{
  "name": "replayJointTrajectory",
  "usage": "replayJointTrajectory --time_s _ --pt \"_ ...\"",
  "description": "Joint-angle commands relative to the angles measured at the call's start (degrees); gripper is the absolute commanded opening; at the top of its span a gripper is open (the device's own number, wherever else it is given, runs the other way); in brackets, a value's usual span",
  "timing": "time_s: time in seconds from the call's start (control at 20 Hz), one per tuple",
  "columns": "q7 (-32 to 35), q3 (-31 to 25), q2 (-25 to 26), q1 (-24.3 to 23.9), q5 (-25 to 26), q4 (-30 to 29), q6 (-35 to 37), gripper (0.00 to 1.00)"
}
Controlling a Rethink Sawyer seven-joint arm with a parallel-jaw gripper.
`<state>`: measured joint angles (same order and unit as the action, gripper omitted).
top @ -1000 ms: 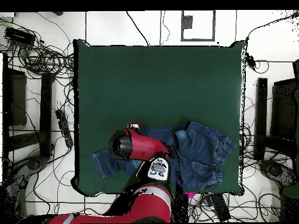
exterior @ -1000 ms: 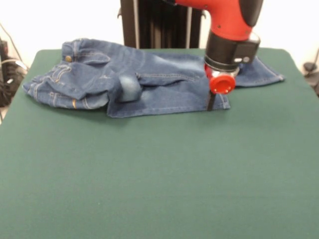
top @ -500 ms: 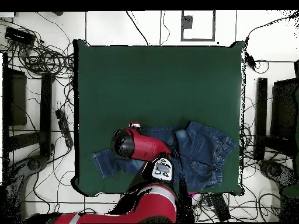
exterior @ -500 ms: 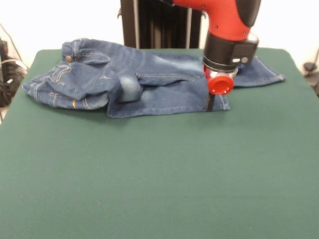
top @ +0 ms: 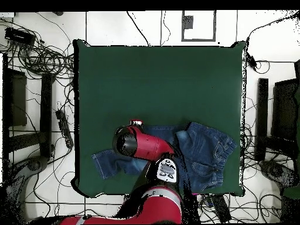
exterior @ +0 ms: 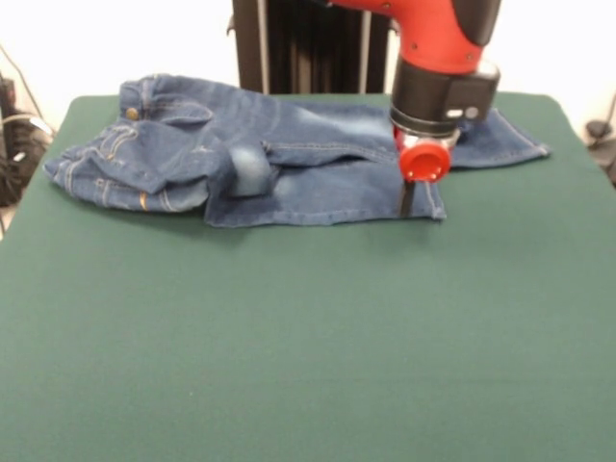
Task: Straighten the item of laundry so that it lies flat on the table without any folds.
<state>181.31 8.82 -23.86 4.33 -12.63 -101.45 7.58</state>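
Observation:
The item of laundry, a small pair of blue denim jeans (exterior: 289,154), lies along the far side of the table (exterior: 308,337). Its waist end is bunched and folded at the left of the front view, and one leg lies partly over the other. My gripper (exterior: 406,200) reaches down onto the hem corner of the nearer leg, under the red and black wrist. From overhead the arm covers the middle of the jeans (top: 205,149). One leg end (top: 106,163) shows beside the arm on the green table (top: 158,82). The gripper itself is hidden in that view.
The black pedestal column (exterior: 308,48) stands right behind the jeans. Cables (top: 41,55) and dark equipment (top: 14,99) lie on the floor around the table. Bare green cloth stretches from the jeans to the table's opposite edge.
The wrist has drifted a little along the leg toward the waist end, by a few pixels in both views. The jeans keep almost the same shape.

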Motion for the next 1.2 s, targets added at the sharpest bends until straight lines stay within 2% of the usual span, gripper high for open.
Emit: replayJointTrajectory --time_s 0.05,0.3,0.5,1.05,1.2 --pt "7.82 -7.68 -6.19 1.79 -7.49 3.73 8.38 0.0" --pt "6.85 -9.33 -11.13 0.78 -9.22 1.74 12.65 0.0" --pt "6.73 -11.84 -10.25 -0.41 -10.94 0.92 7.76 0.0" --pt "8.98 -9.71 5.19 4.24 -19.21 15.08 -3.38 0.0" --pt "8.6 -8.96 7.98 5.14 -21.31 17.8 -4.81 0.0"
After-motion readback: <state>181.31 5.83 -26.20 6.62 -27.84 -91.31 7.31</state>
